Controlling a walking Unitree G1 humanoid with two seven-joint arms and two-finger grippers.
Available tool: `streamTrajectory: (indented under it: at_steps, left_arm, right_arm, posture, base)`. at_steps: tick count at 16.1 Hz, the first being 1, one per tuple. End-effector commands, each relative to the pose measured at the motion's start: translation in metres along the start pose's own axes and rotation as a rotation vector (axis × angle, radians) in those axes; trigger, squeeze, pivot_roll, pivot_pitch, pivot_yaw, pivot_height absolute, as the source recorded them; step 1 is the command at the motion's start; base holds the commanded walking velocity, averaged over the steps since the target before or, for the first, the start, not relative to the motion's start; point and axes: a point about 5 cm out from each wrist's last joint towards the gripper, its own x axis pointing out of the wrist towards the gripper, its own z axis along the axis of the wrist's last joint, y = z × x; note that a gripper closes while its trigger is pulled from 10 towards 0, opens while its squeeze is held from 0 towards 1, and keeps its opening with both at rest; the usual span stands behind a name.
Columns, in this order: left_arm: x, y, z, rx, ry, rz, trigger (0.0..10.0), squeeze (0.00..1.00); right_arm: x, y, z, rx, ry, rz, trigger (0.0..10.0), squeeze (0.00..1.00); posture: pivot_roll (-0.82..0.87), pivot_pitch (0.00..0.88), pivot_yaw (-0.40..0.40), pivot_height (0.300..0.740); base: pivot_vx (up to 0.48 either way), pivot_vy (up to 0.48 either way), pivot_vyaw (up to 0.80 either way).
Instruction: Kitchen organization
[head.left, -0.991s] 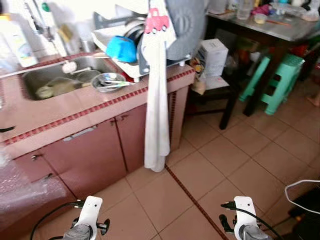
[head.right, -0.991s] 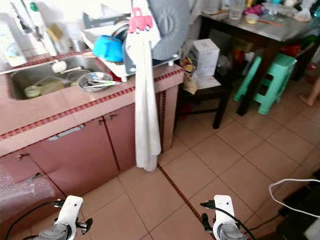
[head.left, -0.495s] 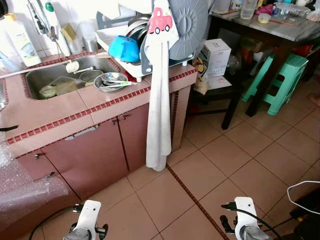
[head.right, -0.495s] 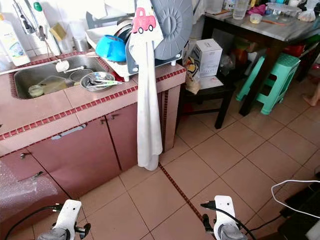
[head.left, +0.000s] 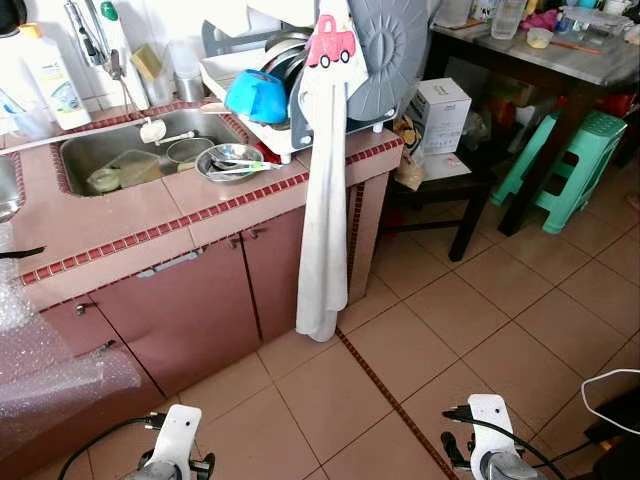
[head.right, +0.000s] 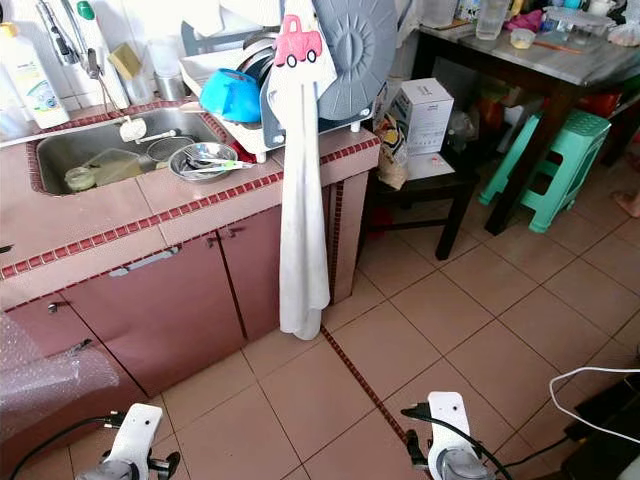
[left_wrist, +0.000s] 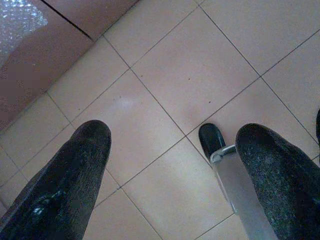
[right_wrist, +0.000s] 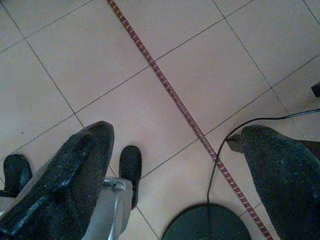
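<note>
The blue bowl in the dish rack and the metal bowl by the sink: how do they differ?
The blue bowl is bright blue and looks like plastic; the metal bowl is shiny steel. The blue bowl is tipped on its side in the dish rack; the metal bowl sits upright on the pink counter beside the sink. The metal bowl holds cutlery; what the blue one holds cannot be seen. Both are round and near the sink.

A pink tiled surface (head.left: 120, 225) with a sunken steel sink (head.left: 90, 160) carries a metal bowl (head.left: 228, 162) of cutlery beside the sink and a white dish rack (head.left: 290, 140) holding a blue bowl (head.left: 256, 96).
</note>
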Motion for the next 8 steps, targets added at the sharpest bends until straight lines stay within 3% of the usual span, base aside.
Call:
streamTrajectory:
  at_steps: [1,8]
  left_arm:
    - [0.0000,0.0007,-0.0005,0.002,0.005,0.004,10.0,0.00]
    - [0.0000,0.0007,-0.0005,0.002,0.005,0.004,10.0,0.00]
  right_arm:
    - [-0.0007,-0.0030,-0.0043,-0.003,0.020,-0.010,10.0,0.00]
    - [-0.0007,-0.0030,-0.0043,-0.003,0.020,-0.010,10.0,0.00]
  posture:
    - [-0.05,0.009,0.034,0.740]
    - [-0.05,0.009,0.034,0.740]
  base:
    - [0.000,0.000,0.00]
    - [0.000,0.000,0.00]
